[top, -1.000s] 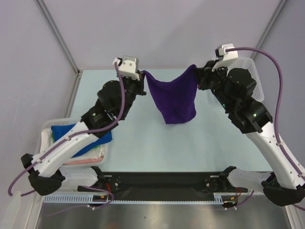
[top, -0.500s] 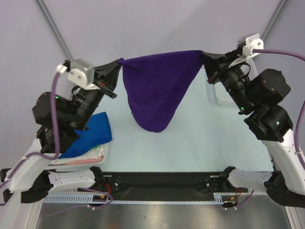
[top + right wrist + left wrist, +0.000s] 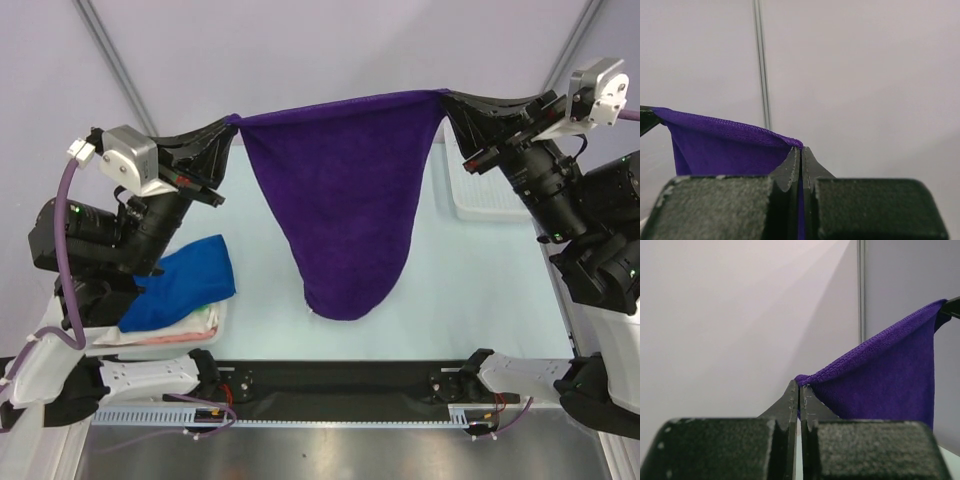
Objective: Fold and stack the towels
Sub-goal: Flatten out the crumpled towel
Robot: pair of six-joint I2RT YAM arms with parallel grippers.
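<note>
Purple towel [image 3: 340, 200] hangs by two corners.

Purple towel [image 3: 340, 200] hanging stretched, blue towel [image 3: 185, 285] binned

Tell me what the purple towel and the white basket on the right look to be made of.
Purple towel: soft fabric, probably microfibre or terry; matte, fuzzy nap, stitched hem, and it drapes limp between the two grippers. White basket: likely moulded plastic; smooth, faintly glossy, with a perforated grid in its walls.
</note>
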